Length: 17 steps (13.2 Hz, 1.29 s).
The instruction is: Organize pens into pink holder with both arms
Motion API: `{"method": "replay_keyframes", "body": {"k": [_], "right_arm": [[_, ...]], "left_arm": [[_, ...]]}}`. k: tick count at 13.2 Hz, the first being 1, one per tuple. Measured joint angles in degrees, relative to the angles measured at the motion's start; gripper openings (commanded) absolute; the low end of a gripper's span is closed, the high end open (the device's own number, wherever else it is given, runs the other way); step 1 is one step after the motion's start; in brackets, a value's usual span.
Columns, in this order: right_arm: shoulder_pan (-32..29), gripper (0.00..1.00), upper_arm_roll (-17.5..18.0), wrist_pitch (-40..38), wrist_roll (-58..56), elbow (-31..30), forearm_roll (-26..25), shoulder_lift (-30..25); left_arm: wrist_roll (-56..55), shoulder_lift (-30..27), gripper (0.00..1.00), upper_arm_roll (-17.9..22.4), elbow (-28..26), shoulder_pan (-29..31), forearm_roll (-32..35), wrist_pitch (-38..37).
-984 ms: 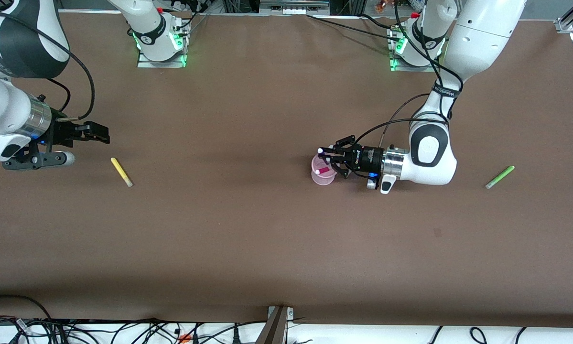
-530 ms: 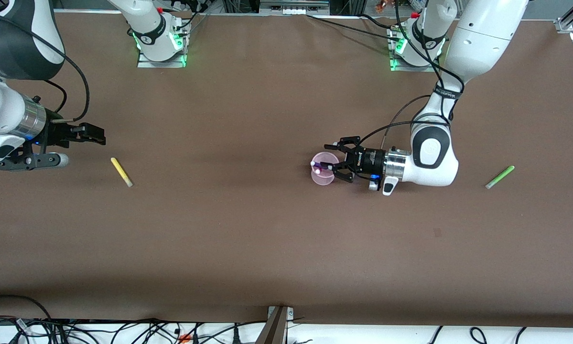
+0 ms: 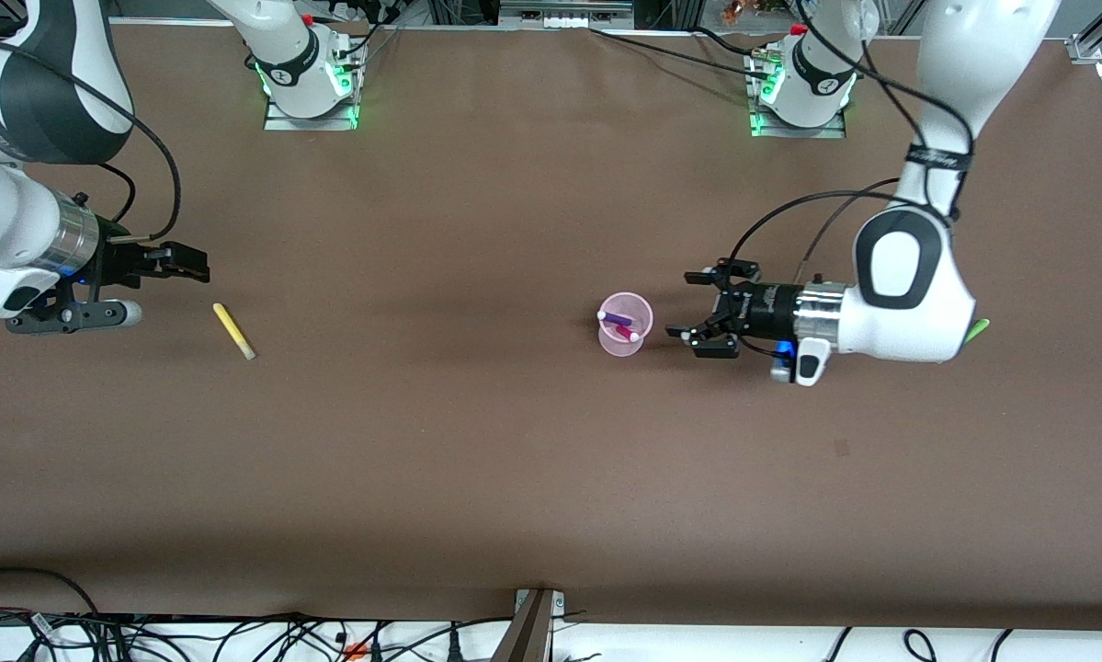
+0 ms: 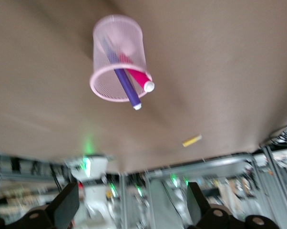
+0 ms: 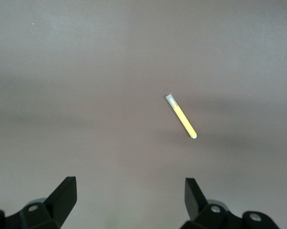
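Observation:
The pink holder (image 3: pixel 626 324) stands upright mid-table with the dark purple pen (image 3: pixel 617 318) and the magenta pen (image 3: pixel 626 333) leaning inside it. My left gripper (image 3: pixel 688 305) is open and empty, beside the holder toward the left arm's end. The left wrist view shows the holder (image 4: pixel 117 62), the purple pen (image 4: pixel 122 78) and the magenta pen (image 4: pixel 138 78) ahead of that gripper (image 4: pixel 131 210). The yellow pen (image 3: pixel 233 331) lies flat on the table. My right gripper (image 3: pixel 183 260) is open and empty, high above the table near the yellow pen. The green pen (image 3: pixel 977 329) is mostly hidden by the left arm.
The brown table (image 3: pixel 477 460) has both arm bases (image 3: pixel 310 87) (image 3: pixel 799 92) along the edge farthest from the front camera. Cables and a bracket (image 3: pixel 537 616) lie along the nearest edge. The yellow pen also shows small in the left wrist view (image 4: pixel 191 140).
My left gripper let the purple pen go into the holder, opened and drew back toward the left arm's end. Its arm now covers most of the green pen. My right gripper barely moved.

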Motion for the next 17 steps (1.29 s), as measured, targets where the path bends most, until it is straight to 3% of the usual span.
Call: {"method": "replay_keyframes", "body": {"k": [5, 9, 13, 17], "right_arm": [[0.0, 1.00, 0.0, 0.1, 0.0, -0.1, 0.0, 0.5], [0.0, 1.00, 0.1, 1.1, 0.0, -0.7, 0.0, 0.6], [0.0, 1.00, 0.1, 1.2, 0.0, -0.8, 0.0, 0.6], [0.0, 1.00, 0.1, 1.3, 0.0, -0.8, 0.0, 0.6]], "left_arm": [[-0.3, -6.1, 1.00, 0.6, 2.8, 0.4, 23.5, -0.4], [6.5, -12.9, 1.00, 0.2, 3.4, 0.3, 40.9, -8.5], [16.8, -21.7, 1.00, 0.2, 3.5, 0.3, 50.8, -16.7], [24.1, -30.7, 1.00, -0.4, -0.6, 0.3, 58.4, -18.2]]}}
